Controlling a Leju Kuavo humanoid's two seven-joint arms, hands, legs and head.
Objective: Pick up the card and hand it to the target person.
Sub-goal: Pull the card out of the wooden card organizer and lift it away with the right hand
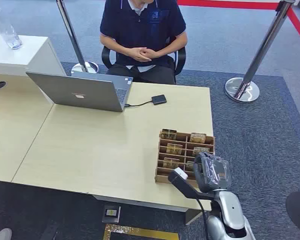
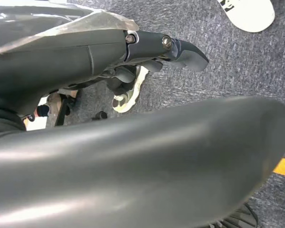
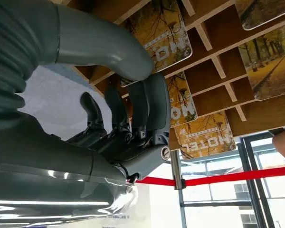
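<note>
A wooden card rack (image 1: 158,161) stands at the table's front right, with several autumn-print hotel cards (image 1: 174,148) upright in its slots. My right hand (image 1: 212,172), wrapped in clear film, hovers over the rack's near right corner. In the right wrist view the right hand (image 3: 134,118) has its thumb and bent fingers apart just above the cards (image 3: 205,135) in the rack (image 3: 213,66), with no card between them. Across the table sits a person (image 1: 143,30) in a dark polo, hands clasped. My left hand (image 2: 141,152) hangs above grey carpet and holds nothing.
An open laptop (image 1: 84,92) sits at the table's far left, cabled to a small black drive (image 1: 159,99). Two chrome stanchions (image 1: 242,89) (image 1: 84,66) stand behind the table. A white counter (image 1: 24,52) with a clear bottle (image 1: 7,30) is at far left.
</note>
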